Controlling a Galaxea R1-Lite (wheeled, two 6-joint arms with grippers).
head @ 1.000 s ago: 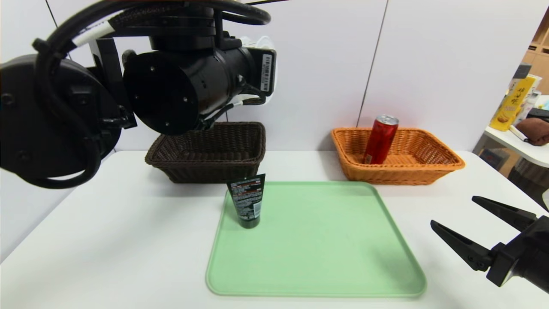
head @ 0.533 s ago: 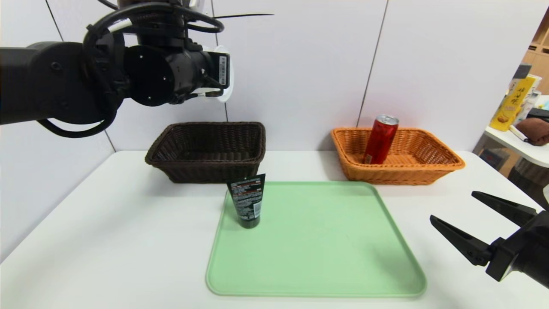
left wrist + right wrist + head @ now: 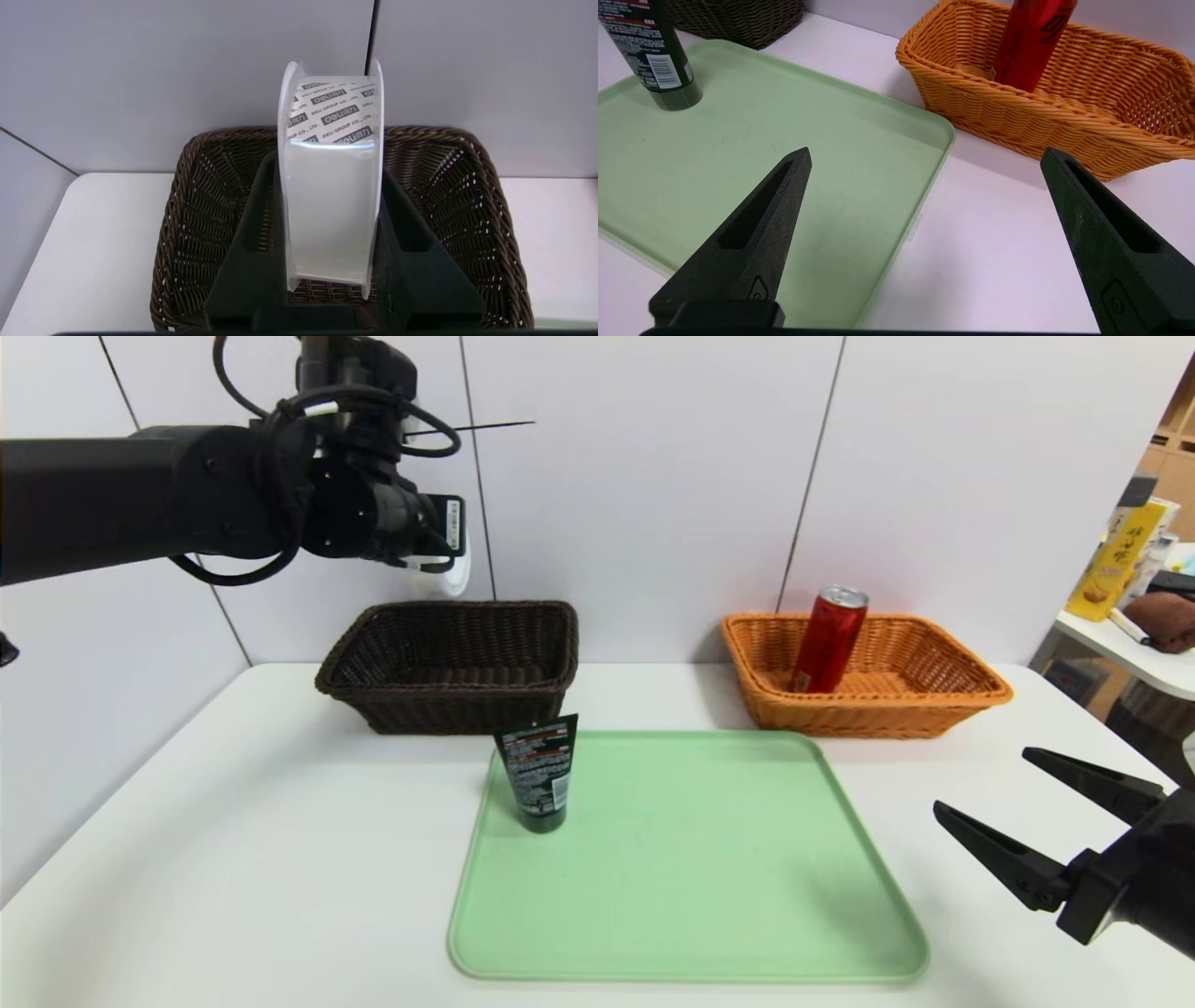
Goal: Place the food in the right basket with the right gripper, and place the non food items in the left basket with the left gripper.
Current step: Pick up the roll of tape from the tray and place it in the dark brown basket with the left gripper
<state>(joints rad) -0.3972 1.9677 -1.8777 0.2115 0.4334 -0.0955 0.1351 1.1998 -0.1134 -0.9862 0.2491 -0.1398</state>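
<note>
Your left gripper (image 3: 332,205) is clenching the white tape roll (image 3: 331,186) between its fingers (image 3: 411,238), and over the last second it has been swinging away from the camera and outward until it is hanging above the dark brown left basket (image 3: 450,663). That is putting you in place for the drop, I judge. The black tube (image 3: 539,775) is still standing on the green tray (image 3: 691,868), the red can (image 3: 828,639) is leaning inside the orange right basket (image 3: 864,681), and your right gripper (image 3: 999,821) is idling wide apart over the bench (image 3: 233,859).
</note>
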